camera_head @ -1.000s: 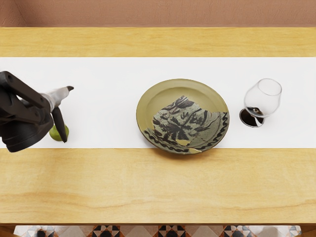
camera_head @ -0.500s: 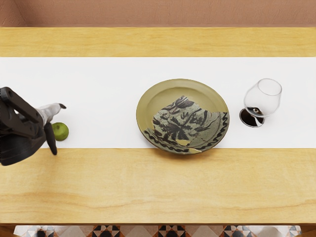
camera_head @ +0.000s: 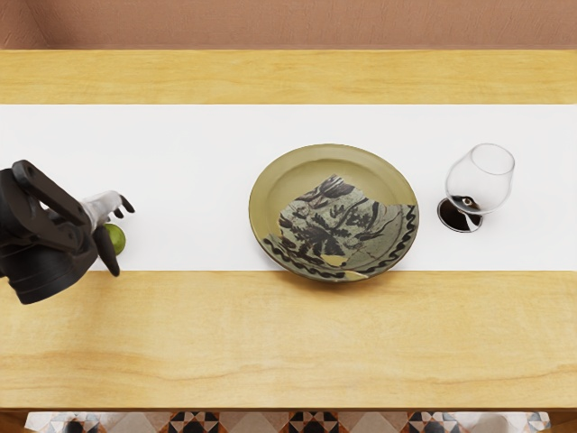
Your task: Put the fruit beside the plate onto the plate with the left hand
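A small green fruit [camera_head: 115, 237] lies on the white runner at the far left, well left of the olive plate [camera_head: 270, 180] with its dark leaf pattern. My left hand [camera_head: 121, 239] comes in from the left edge and sits right at the fruit, covering its left side. Its fingers [camera_head: 115, 207] reach over the far side of the fruit and the dark thumb [camera_head: 109, 255] lies along the near side. The fingers are spread around the fruit and are not closed on it. The fruit rests on the cloth. Nothing lies on the plate. The right arm does not show.
A wine glass [camera_head: 478, 185] with a dark foot stands right of the plate. The white runner [camera_head: 180, 144] crosses the wooden table [camera_head: 288, 334] from left to right. A wide strip of runner separates the fruit from the plate.
My left hand first drew back to the left, uncovering the fruit, then moved right again and now brackets it with fingers and thumb. The fruit has stayed put.
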`<state>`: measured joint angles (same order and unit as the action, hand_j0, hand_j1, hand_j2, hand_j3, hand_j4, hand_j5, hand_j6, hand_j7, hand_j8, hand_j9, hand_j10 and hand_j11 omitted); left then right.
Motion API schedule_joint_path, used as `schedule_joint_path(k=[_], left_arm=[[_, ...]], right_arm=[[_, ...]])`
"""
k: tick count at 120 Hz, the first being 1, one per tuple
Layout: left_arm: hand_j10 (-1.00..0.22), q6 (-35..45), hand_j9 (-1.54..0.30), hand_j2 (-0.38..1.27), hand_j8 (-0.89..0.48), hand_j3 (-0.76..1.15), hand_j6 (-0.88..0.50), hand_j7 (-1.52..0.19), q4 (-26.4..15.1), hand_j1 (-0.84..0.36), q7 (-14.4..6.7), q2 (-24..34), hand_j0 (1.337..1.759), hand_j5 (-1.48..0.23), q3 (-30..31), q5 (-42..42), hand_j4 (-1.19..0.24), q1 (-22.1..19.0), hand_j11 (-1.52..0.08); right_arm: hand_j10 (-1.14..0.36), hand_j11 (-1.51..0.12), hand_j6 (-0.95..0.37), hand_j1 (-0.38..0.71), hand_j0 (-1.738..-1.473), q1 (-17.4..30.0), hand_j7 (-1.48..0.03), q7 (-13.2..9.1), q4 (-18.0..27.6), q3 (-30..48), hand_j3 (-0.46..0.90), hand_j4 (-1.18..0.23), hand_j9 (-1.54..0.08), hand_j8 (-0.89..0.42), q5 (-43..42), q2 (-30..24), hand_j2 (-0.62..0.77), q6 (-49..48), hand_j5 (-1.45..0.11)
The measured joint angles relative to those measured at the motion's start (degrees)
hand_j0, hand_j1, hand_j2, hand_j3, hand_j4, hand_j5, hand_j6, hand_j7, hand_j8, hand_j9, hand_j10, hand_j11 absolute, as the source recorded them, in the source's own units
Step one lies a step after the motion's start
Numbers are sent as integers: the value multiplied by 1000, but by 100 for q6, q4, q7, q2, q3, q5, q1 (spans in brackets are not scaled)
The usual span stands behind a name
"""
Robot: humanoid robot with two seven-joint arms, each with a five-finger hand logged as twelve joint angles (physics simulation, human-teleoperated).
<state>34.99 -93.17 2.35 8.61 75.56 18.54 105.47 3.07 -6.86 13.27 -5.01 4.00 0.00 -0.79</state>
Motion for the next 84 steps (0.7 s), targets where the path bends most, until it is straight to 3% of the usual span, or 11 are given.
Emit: schedule_joint_path(k=[30,53,84], left_arm=[[-300,1,-390,60,-301,0,-301,-390,9,-11,-6,19,1658,-390,56,-96,-300,0,-390],[-308,1,-400,62,-308,0,-308,-400,11,-20,-225,1,1658,-400,91,-656,-308,-4,-400],[-362,1,-470,72,-362,0,-362,-470,98,-85,-344,27,1658,-470,147,-620,-362,-62,-470]], right_arm=[[-15,-20,-15,-331,-1658,0,-20,0,0,0,0,-15,-20,-15,2,0,-3,1,-20],[-15,-20,-15,-331,-1658,0,-20,0,0,0,0,-15,-20,-15,2,0,-3,2,-20],[-15,-20,-15,-331,-1658,0,-20,0,0,0,0,-15,-20,-15,1,0,-3,1,-20]])
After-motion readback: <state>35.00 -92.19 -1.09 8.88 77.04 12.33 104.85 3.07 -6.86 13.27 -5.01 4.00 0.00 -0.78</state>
